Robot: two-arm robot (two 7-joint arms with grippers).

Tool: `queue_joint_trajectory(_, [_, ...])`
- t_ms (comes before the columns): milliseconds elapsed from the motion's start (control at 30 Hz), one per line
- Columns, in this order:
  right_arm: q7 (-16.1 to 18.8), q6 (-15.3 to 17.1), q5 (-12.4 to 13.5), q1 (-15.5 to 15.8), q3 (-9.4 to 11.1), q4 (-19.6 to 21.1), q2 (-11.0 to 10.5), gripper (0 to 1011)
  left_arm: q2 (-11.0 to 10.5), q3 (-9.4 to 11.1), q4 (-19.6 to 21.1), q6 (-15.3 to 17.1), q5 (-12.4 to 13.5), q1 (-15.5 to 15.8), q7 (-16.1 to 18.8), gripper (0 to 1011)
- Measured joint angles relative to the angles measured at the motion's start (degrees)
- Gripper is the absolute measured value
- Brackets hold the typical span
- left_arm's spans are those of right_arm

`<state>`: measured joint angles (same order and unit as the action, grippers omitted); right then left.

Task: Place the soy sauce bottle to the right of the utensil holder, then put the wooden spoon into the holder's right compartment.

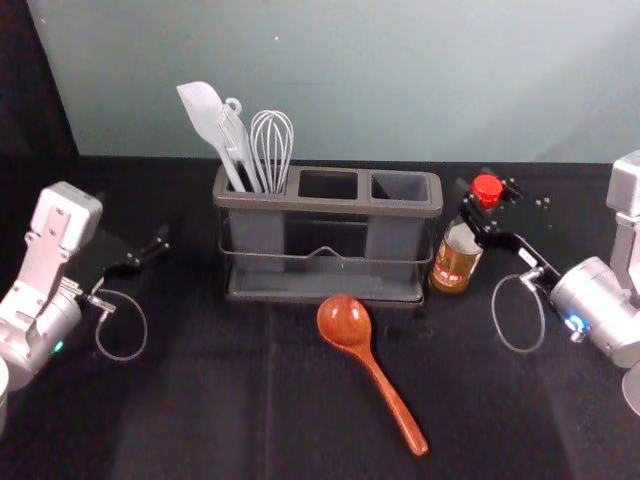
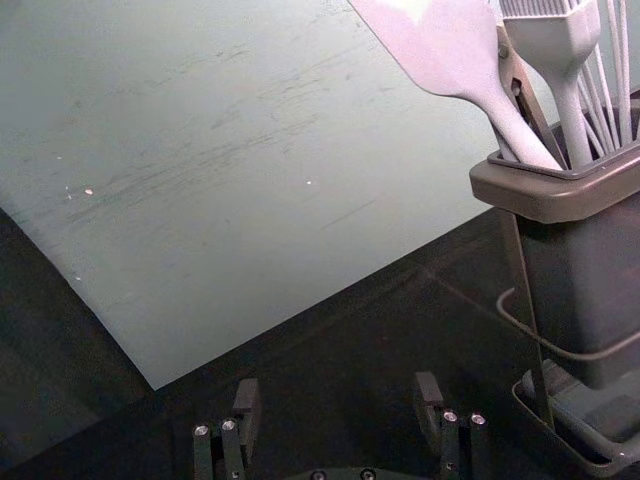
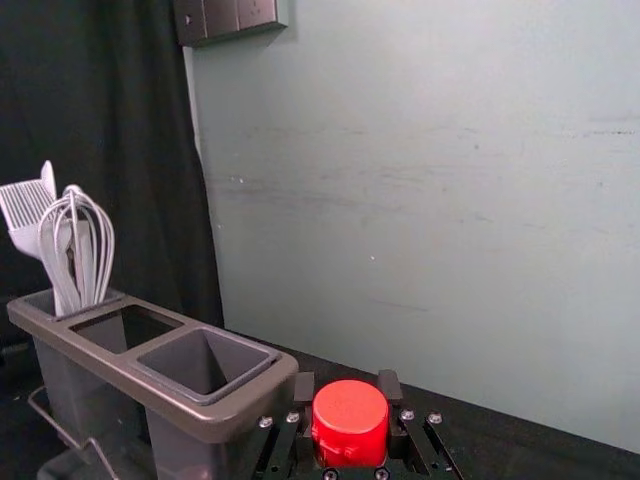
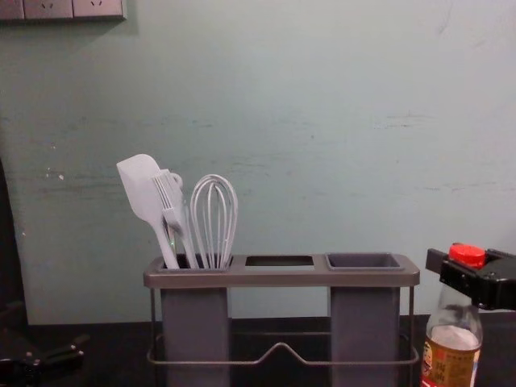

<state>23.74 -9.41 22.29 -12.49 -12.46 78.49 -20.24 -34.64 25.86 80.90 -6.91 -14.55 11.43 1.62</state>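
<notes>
black-covered table (image 1: 200,400), utensil holder (image 1: 325,204), wooden spoon (image 1: 344,322), soy sauce bottle (image 1: 455,262)

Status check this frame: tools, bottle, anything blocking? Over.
Right tool gripping soy sauce bottle, upright right of holder. Left tool open, left of holder. Wooden spoon unheld, lying in front. Right compartment unobstructed.

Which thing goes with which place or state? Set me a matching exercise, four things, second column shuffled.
1. Clear soy sauce bottle with red cap
2. Reddish-brown wooden spoon
3. White wire whisk
4. Black left gripper

A. In the left compartment of the gray utensil holder
B. Open, left of the holder
C. Held by the black right gripper
D. Lying on black cloth before the holder

Pairs: 1-C, 2-D, 3-A, 4-B
</notes>
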Motion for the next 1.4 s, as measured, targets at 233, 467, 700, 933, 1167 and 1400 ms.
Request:
queue_joint_trajectory(233, [0.15, -0.27, -0.08, -0.21, 0.18, -0.41, 0.37, 503, 0.00, 0.00, 0.00, 0.00, 0.00, 0.00, 0.00, 1005])
queue_joint_trajectory(467, [0.14, -0.30, 0.93, 1.15, 1.51, 3.04, -0.24, 736, 0.00, 0.00, 0.00, 0.00, 0.00, 0.00, 0.00, 1005])
queue_joint_trajectory(700, [-0.55, 1.02, 1.42, 3.89, 3.03, 8.24, -2.04, 932, 0.00, 0.00, 0.00, 0.00, 0.00, 0.00, 0.00, 1005])
queue_joint_trajectory(933, [-1.03, 1.78, 1.49, 7.48, 4.42, 13.11, -4.00, 1004, 0.00, 0.00, 0.00, 0.00, 0.00, 0.00, 0.00, 1005])
queue_joint_trajectory(1167, [-0.94, 1.74, 1.60, 10.63, 5.48, 16.95, -5.56, 1004, 0.00, 0.00, 0.00, 0.00, 0.00, 0.00, 0.00, 1005])
queue_joint_trajectory(1400, [-0.34, 1.95, 1.49, 13.19, 5.65, 20.17, -6.93, 1004, 0.00, 0.00, 0.00, 0.00, 0.00, 0.00, 0.00, 1005])
